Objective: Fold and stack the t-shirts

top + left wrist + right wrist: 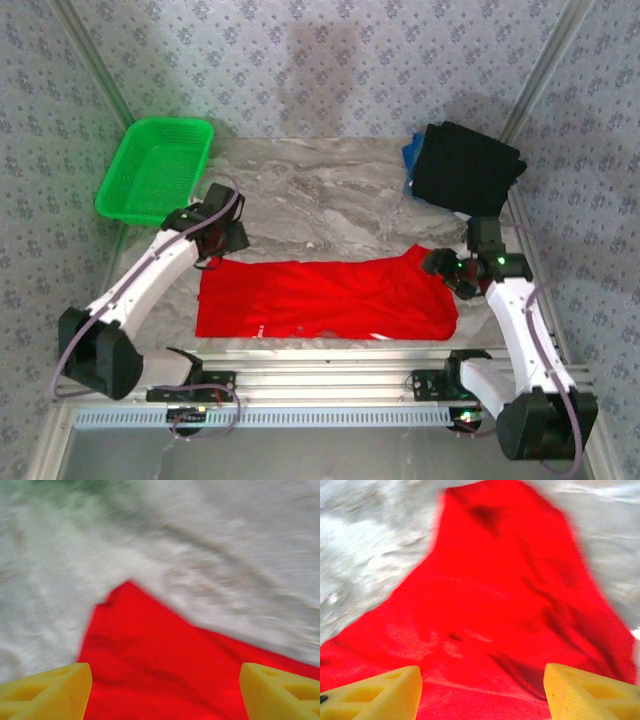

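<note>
A bright red t-shirt (320, 298) lies spread in a long band across the near part of the marble table. A folded black t-shirt (465, 168) rests at the back right on a blue one (410, 152). My left gripper (228, 240) hovers over the red shirt's far left corner (127, 592), its yellow fingers (50, 690) wide apart and empty. At the shirt's right end my right gripper (448, 268) is open too, with red cloth (495, 610) spread below its yellow fingers (592, 692).
A green mesh basket (155, 170) sits at the back left corner. Patterned walls close in the table on three sides. An aluminium rail (320, 385) runs along the near edge between the arm bases.
</note>
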